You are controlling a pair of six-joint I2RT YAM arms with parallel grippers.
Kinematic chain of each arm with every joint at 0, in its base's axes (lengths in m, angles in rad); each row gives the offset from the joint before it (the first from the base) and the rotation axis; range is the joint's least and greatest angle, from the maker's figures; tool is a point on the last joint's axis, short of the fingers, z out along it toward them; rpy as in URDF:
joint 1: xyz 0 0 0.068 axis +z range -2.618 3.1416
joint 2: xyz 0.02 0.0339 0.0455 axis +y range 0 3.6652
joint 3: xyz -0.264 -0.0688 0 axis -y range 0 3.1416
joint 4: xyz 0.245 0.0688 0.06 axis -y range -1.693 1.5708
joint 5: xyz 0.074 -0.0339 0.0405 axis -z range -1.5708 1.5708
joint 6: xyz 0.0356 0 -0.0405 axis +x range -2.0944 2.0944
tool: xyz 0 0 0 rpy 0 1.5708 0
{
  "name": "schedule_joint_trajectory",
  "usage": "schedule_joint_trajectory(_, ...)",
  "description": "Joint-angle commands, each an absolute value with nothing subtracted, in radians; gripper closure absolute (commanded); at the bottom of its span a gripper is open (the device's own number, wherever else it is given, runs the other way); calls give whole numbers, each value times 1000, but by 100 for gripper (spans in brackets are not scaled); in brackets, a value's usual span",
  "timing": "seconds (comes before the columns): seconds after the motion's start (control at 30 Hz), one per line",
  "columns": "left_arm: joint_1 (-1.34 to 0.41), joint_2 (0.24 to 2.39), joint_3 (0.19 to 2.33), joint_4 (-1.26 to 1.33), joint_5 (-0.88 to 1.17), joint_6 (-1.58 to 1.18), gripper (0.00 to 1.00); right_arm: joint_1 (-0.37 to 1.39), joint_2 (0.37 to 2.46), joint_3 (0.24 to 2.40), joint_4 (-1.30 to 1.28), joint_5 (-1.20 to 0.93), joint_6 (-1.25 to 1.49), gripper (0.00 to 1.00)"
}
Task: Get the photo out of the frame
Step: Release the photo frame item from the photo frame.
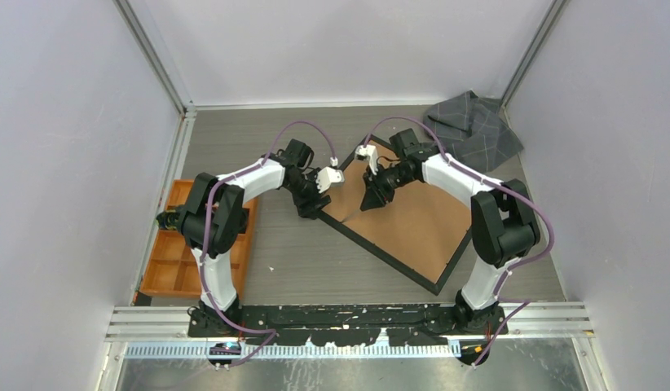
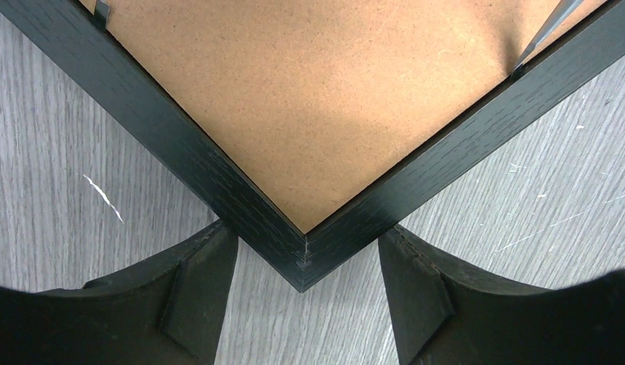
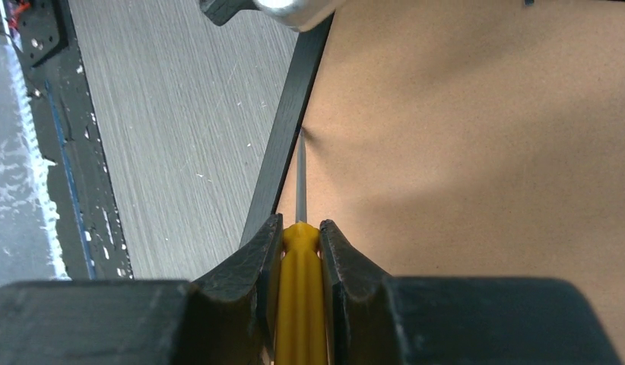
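Frame (image 1: pixel 405 220) face-down, brown back up; left claw (image 2: pixel 307 236) spread astride corner; right claw (image 3: pixel 299 226) pinching screwdriver (image 3: pixel 300 304).

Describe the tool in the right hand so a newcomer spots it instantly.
Find the big black-bordered frame lying brown back up, right of centre. Near its left corner the right hand is shut on a slim tool: yellow handle, thin grey metal shaft pointing at the border's inner seam. Nothing else here is yellow.
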State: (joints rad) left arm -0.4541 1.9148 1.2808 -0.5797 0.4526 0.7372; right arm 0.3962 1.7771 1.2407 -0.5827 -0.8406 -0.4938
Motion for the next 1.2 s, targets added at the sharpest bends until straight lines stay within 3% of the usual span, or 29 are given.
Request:
schedule_joint_trajectory(0.0, -459, 1940, 1297, -552, 449, 722, 31, 496, 1754, 1232, -642, -765, -600, 99)
schedule_joint_trajectory(0.6, -466, 1950, 1304, -548, 425, 714, 32, 823, 1692, 1191, -610, -552, -632, 99)
schedule_joint_trajectory(0.83, -466, 1953, 1306, -548, 423, 712, 32, 926, 1674, 1164, -613, -561, -610, 99)
schedule_joint_trajectory(1.03, -466, 1954, 1308, -547, 419, 707, 32, 918, 1664, 1168, -604, -538, -598, 99)
schedule_joint_trajectory(1.17, -453, 1934, 1294, -525, 439, 689, 32, 802, 1645, 1181, -598, -610, -554, 99)
